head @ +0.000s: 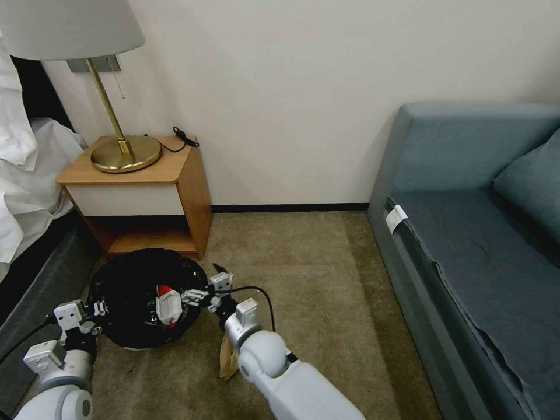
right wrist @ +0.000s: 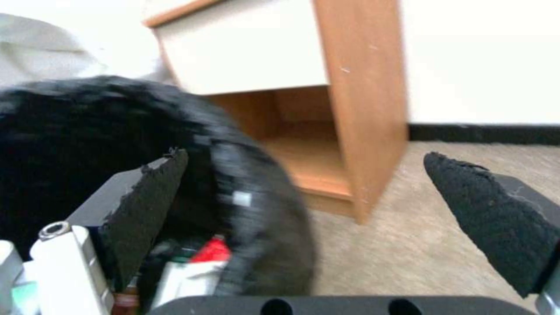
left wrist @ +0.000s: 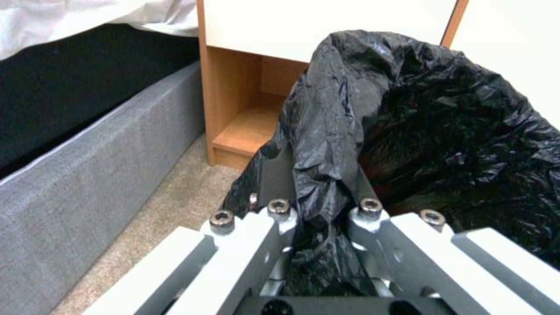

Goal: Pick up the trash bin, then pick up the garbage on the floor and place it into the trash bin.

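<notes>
Gripping the near rim of the trash bin (head: 131,291), the left claw (head: 96,308) has its fingers (left wrist: 279,175) pinched on a fold of the wrinkly black liner. The bin is low and round, a sliver of white wall showing under the bag, and it sits on the carpet in front of the open shelf of the wooden nightstand (head: 140,192), next to the grey bed base (left wrist: 87,175). Inside lies a red-and-white packet (head: 167,303), with other litter dark and hard to make out beneath it. The right claw (head: 217,290) is at the bin's other rim, its black pads (right wrist: 496,218) spread wide, one inside the bin and one outside. A tan paper scrap (head: 227,359) lies on the carpet (head: 326,280), mostly hidden behind the right arm. The right wrist view blurs the liner's edge, so its contact with the pads is unclear.
</notes>
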Tool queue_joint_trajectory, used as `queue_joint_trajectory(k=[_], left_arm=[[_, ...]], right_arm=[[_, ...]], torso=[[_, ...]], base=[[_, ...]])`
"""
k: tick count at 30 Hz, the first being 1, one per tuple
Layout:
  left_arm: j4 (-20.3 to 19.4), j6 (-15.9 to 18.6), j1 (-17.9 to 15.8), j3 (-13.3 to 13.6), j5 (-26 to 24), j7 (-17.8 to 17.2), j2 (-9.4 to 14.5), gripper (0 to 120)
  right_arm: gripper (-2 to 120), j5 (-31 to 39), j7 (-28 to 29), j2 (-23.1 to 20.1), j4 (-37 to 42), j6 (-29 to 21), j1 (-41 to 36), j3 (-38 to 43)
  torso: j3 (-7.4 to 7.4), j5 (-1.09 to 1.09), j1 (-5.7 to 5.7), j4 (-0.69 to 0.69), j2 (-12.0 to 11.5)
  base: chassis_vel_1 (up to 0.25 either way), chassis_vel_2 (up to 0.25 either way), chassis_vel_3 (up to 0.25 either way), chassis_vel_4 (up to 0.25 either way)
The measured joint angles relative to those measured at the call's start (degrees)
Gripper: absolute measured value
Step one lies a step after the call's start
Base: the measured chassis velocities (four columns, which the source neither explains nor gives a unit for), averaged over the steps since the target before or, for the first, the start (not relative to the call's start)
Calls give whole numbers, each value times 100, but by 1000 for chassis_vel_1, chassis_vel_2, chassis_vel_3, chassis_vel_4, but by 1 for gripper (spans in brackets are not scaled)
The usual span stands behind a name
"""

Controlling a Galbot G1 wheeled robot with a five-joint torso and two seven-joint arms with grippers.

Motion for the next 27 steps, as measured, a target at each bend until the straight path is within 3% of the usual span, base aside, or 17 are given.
queue_joint_trajectory(k=[8, 16, 27], left_arm=[[17, 2, -13, -3, -7, 1, -12, 4], [37, 2, -17, -8, -5, 1, -32, 4], [-64, -2, -6, -26, 31, -18, -121, 4]], right_arm=[[100, -63, 234, -184, -379, -273, 55, 305], [100, -697, 362, -203, -1025, -561, -52, 554], [100, -840, 192, -275, -1048, -816, -374, 467]], torso=[[0, -2, 0, 0, 0], [0, -2, 0, 0, 0], [-1, -2, 0, 1, 0]], base=[[0, 0, 0, 0], [0, 0, 0, 0], [0, 0, 0, 0]])
